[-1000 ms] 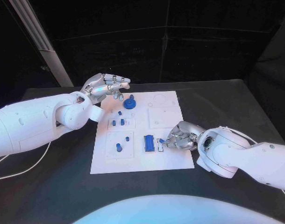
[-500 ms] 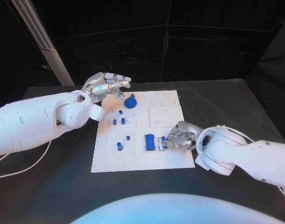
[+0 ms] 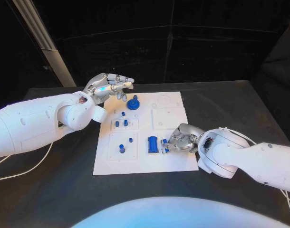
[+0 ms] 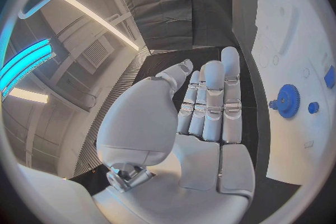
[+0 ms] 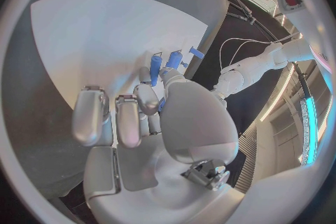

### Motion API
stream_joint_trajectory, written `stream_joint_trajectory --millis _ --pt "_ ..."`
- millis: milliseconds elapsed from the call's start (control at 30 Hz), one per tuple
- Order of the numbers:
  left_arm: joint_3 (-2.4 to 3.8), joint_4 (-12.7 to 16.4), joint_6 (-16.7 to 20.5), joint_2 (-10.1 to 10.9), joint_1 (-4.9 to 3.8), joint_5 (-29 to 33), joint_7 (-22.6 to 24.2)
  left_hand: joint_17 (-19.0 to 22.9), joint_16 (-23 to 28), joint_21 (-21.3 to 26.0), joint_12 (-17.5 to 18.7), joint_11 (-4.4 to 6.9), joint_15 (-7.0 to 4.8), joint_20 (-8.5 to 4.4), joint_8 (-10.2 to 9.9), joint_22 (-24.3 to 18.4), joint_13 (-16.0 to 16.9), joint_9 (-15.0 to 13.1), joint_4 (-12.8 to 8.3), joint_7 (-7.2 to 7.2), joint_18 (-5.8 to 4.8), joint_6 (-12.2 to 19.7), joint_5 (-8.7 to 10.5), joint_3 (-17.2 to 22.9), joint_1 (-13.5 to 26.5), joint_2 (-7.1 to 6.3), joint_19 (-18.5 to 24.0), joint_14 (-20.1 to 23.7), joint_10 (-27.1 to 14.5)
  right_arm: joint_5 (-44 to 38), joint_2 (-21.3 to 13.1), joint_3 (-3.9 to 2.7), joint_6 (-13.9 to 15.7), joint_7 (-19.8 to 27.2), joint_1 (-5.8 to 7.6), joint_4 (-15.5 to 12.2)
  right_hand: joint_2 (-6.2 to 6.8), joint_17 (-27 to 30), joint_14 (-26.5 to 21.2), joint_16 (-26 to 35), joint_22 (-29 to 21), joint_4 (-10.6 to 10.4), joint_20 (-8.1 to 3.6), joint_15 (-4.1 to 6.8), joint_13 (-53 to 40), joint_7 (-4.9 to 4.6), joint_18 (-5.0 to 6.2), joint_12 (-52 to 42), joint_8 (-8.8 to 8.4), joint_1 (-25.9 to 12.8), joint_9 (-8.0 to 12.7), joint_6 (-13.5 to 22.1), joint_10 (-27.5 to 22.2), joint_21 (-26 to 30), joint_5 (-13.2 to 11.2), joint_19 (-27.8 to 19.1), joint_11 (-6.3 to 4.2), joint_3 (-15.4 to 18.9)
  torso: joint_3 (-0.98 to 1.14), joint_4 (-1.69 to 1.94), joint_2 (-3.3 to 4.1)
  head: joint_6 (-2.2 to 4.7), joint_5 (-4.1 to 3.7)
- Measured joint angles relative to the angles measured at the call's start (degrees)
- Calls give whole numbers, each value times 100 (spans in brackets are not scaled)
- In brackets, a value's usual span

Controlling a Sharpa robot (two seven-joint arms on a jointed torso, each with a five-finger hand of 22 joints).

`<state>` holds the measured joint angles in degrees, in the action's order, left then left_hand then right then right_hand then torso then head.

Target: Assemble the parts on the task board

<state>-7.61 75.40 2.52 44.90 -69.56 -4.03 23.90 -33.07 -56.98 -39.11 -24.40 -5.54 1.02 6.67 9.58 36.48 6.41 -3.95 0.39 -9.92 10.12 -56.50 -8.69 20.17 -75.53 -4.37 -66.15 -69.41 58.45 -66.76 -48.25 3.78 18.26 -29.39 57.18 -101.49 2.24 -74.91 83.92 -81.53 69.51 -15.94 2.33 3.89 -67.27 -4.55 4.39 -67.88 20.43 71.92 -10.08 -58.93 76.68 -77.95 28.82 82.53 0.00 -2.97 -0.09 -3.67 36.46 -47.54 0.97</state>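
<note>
Two hands are working: our right hand [image 3: 180,138] is pinching a small blue part [image 3: 163,143] at the board's [image 3: 176,164] near right, beside the blue block [image 3: 152,144]; seating it is next. Our left hand [image 3: 109,86], empty with fingers loosely apart, is hovering off the far left corner near the gear [image 3: 132,104].

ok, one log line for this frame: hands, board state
left hand: open, raised at board's far-left corner | right hand: fingers at small blue part beside blue block | task board: assembly unfinished
</note>
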Motion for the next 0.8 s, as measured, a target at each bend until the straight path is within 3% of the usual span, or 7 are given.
stream_joint_trajectory --millis 333,400,533,667,800 --pt "0 -1 -1 1 0 0 -1 0 0 0 0 -21 0 0 0 1 4 0 0 0 0 0 0 0 0 0 0 0 -21 -19 7 1 -12 2 -1 -10 -3 0 0 -23 18 0 -10 0 -7 21 1 0 21 -3 -21 -21 21 0 -6 10 -21 0 0 -8 -1 -1 9" --pt "0 -1 -1 1 0 0 -1 0 0 0 0 -21 0 0 0 1 4 0 0 0 0 0 0 0 0 0 0 0 -21 -30 10 1 -13 3 -1 -11 -64 0 0 -23 18 -28 -10 0 -7 21 1 0 21 -82 -32 -21 21 0 -114 10 -21 60 0 -8 -1 5 4" --pt "0 -1 -2 1 0 0 -2 0 0 0 0 -21 0 0 0 -4 4 0 0 0 0 0 0 0 0 0 0 0 -21 -63 15 1 -13 6 -1 -10 -61 0 0 -23 15 -56 -10 0 -5 21 1 0 21 -365 -53 -21 21 0 -630 10 -21 284 0 -4 -2 23 3" --pt "0 -2 -3 1 0 -1 -3 -1 0 0 0 -21 0 0 0 -3 4 0 0 0 0 0 0 0 0 0 0 0 -21 -106 24 1 -4 9 -1 4 -102 0 0 -23 -3 -59 -10 0 24 17 2 11 21 -687 -79 -18 21 0 -1425 10 -21 598 0 -1 -2 30 3" --pt "0 -4 -7 1 0 -1 -3 -1 0 0 0 -21 0 0 0 -3 4 0 0 0 0 0 0 0 0 0 0 0 -21 -140 27 1 14 15 -1 24 -146 0 0 -22 -16 -71 -10 0 43 -12 2 31 21 -901 -100 12 21 0 -1795 10 -21 832 1 0 -3 40 7"
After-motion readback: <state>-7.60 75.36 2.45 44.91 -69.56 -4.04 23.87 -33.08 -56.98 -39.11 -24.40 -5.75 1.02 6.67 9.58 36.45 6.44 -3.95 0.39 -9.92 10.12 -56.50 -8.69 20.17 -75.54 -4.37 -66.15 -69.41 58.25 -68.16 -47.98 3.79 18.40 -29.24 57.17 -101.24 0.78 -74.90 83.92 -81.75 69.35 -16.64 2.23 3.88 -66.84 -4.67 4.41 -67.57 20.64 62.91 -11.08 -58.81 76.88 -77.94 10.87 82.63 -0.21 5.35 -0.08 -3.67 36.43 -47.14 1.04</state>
